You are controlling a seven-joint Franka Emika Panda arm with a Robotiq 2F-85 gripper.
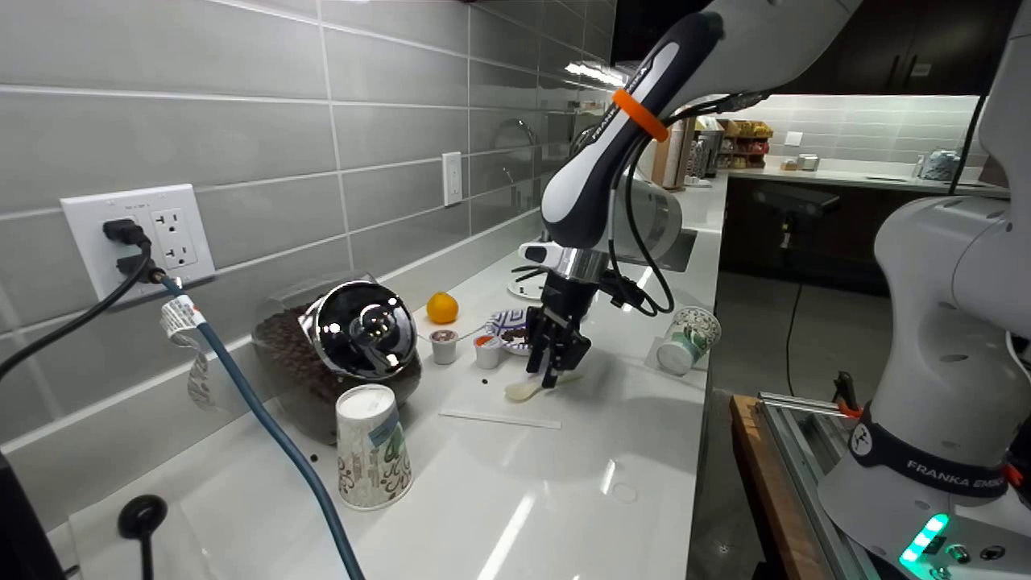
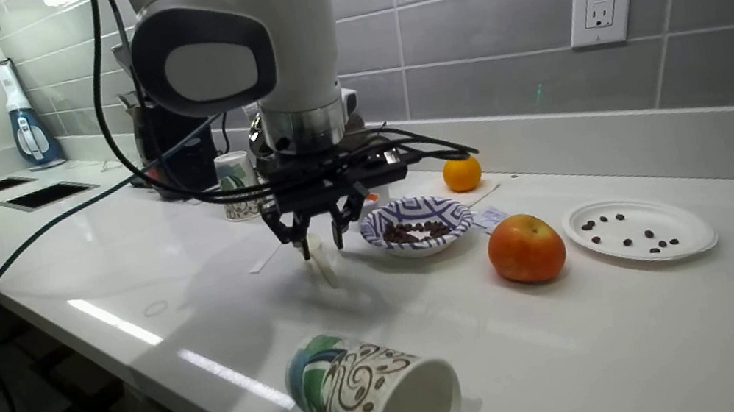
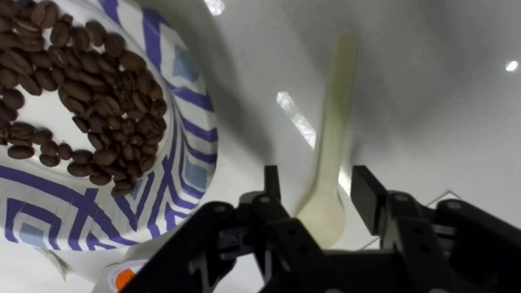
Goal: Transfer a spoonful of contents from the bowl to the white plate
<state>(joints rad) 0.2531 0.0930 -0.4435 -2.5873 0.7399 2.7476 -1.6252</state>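
Observation:
The bowl [image 2: 443,208] is whitish with a purple-blue patterned rim and holds brown coffee beans. In the wrist view the bowl [image 3: 195,134] is at the left. The white plate [image 2: 698,231] lies flat with several scattered beans. A pale cream spoon [image 3: 336,118] lies on the counter beside the bowl, its scoop towards my gripper's base in the wrist view. The spoon [image 1: 523,391] also shows in an exterior view. My gripper [image 3: 315,177] is open and empty, low over the spoon, one finger on each side of it in the wrist view. I cannot tell the fingertips' exact height.
A red tomato-like fruit [image 2: 526,249] sits between bowl and plate. An orange [image 1: 442,308] and small cups [image 1: 444,346] stand near the wall. A paper cup [image 2: 377,398] lies on its side by the counter edge. A bean jar [image 1: 338,354] and an upturned cup [image 1: 373,447] stand further along.

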